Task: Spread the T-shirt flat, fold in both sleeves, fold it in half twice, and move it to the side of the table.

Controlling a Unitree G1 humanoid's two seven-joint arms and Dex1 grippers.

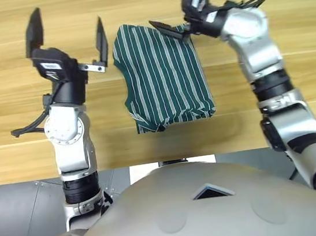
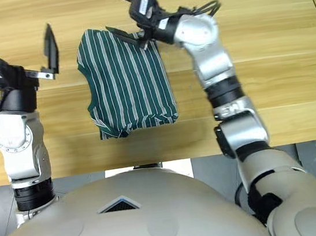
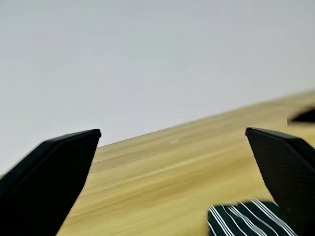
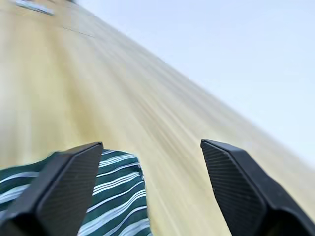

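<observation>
The green T-shirt (image 1: 161,77) with thin white stripes lies folded into a compact rectangle in the middle of the wooden table (image 1: 21,142). My left gripper (image 1: 66,32) stands open just left of the shirt's far left corner, fingers pointing up and away, holding nothing. My right gripper (image 1: 166,6) is open at the shirt's far right corner, one finger (image 1: 163,27) well above the cloth edge and the other raised above it. The right wrist view has the striped T-shirt (image 4: 118,206) under one finger (image 4: 64,191). A corner of the T-shirt (image 3: 246,219) shows in the left wrist view.
Bare wood surrounds the shirt on the left, right and far sides (image 2: 275,33). The table's near edge (image 1: 152,164) runs just in front of the folded shirt.
</observation>
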